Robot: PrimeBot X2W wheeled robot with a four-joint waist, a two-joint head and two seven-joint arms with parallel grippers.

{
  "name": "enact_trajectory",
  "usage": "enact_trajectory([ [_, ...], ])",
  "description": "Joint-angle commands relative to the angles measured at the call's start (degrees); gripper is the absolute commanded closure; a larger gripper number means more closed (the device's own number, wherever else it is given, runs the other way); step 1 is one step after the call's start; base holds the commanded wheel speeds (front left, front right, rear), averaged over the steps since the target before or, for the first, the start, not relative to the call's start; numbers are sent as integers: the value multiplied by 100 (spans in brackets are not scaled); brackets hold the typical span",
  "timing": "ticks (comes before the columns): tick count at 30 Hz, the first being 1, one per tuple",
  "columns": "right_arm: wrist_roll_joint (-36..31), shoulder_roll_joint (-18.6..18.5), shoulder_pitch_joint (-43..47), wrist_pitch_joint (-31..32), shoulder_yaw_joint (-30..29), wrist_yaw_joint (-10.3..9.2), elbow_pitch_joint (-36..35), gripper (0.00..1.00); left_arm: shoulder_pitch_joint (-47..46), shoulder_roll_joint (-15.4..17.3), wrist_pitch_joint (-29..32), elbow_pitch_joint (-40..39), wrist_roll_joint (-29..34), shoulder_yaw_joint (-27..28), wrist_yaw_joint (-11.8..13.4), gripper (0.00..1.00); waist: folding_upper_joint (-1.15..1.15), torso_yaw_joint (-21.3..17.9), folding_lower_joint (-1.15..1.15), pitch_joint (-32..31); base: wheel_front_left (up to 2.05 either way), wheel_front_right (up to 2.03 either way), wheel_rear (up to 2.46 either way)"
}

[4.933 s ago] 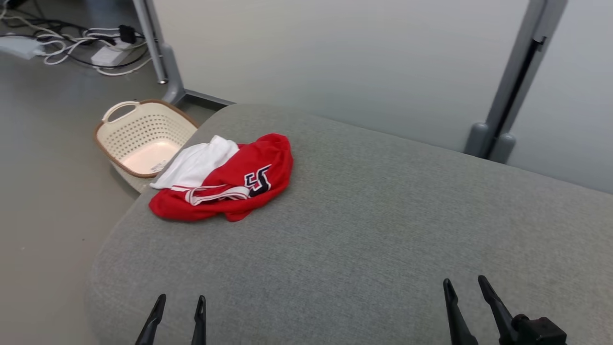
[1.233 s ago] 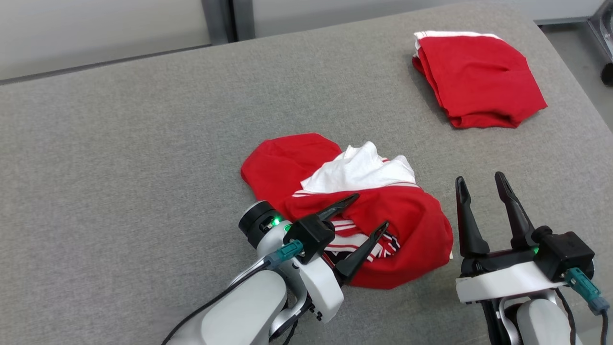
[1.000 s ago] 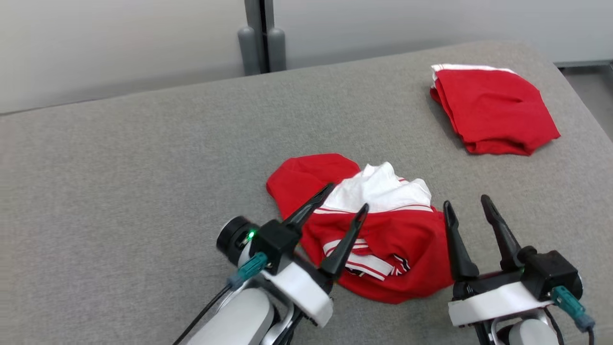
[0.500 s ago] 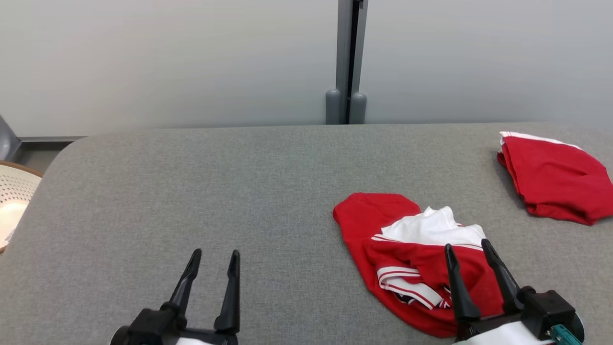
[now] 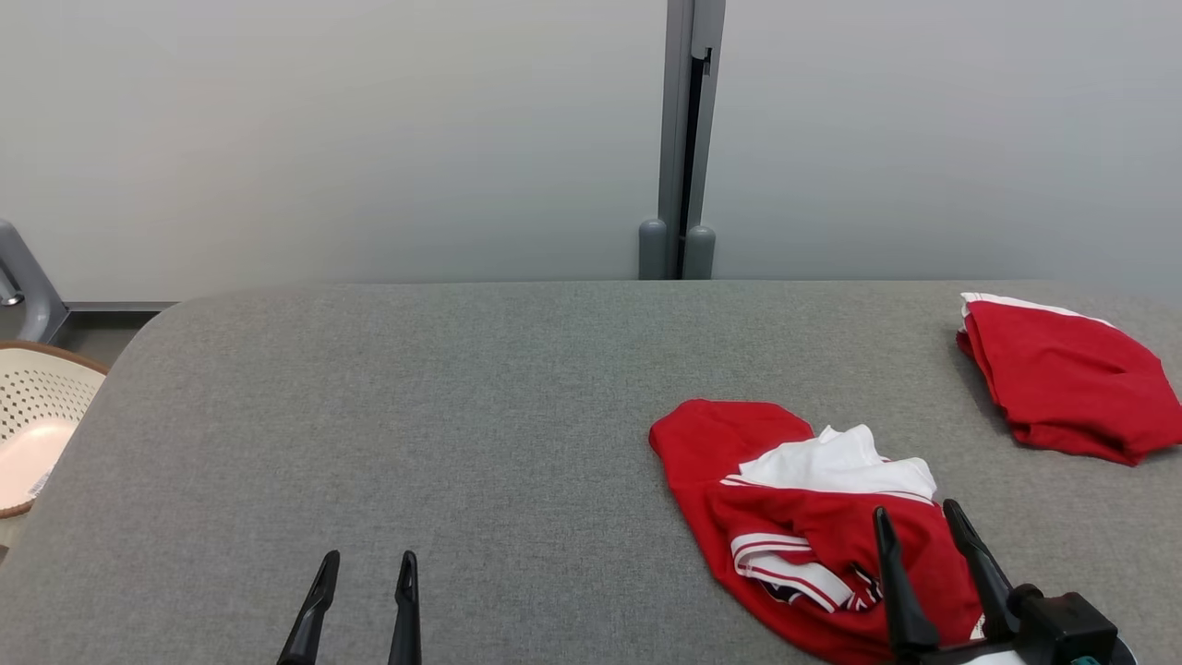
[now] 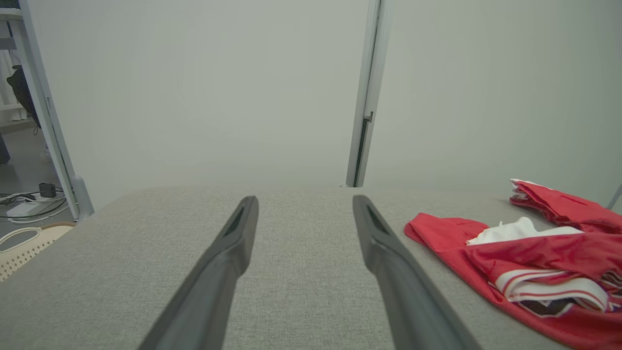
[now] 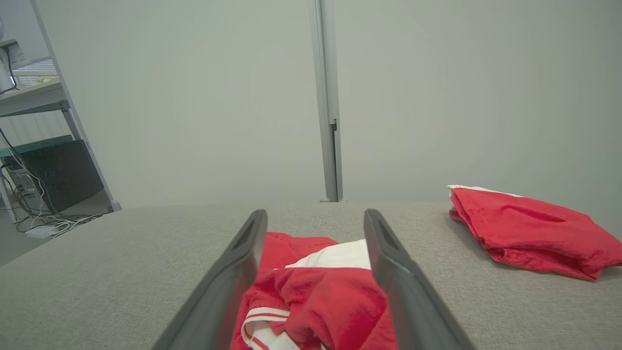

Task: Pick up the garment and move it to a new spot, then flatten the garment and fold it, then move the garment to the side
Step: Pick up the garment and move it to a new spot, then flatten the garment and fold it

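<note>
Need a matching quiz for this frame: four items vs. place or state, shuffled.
1 crumpled garment
2 folded garment
3 basket
4 left gripper

A far right end of the grey pad
B beyond the grey pad's left end
C open, over bare grey pad
D bunched, white part showing

Pairs: 1-D, 2-A, 3-B, 4-C

Near edge of garment (image 5: 785,503) behind right gripper (image 5: 915,510); basket (image 5: 46,406) half off-frame

Left hand (image 5: 368,558) has withdrawn from the garment (image 5: 713,462).
</note>
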Motion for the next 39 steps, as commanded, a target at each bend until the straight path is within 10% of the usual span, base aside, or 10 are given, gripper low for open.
enact_trajectory([
  [1,-19,-7,23,-3,11,-11,24,0,34,12,3,-22,-30,16,32,0,0,-5,0,-5,0,0,0],
  [39,1,6,39,-3,83,-11,148,0,-91,11,2,197,18,-177,13,0,0,78,0,-73,0,0,0],
])
